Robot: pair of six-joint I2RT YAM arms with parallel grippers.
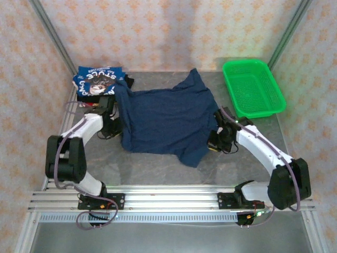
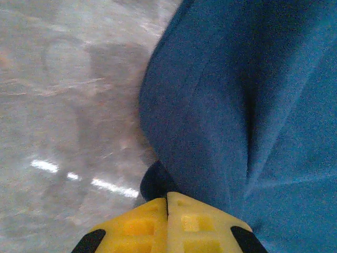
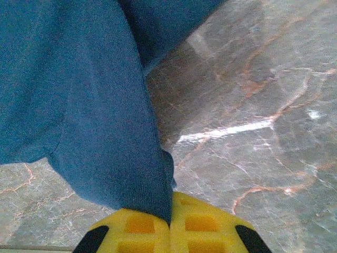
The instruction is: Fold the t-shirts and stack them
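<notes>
The left gripper and right gripper each clamp a side edge of the navy tee; basket to its far right, printed tees far left

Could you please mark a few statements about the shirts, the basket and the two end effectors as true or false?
1. The navy t-shirt lies spread out in the middle of the table. True.
2. The green basket sits at the far left corner. False: it sits at the far right.
3. The left end effector is shut on the navy t-shirt. True.
4. The right end effector hangs open over bare table. False: it is shut on an edge of the navy t-shirt.
5. The printed blue t-shirt lies at the far left. True.
</notes>
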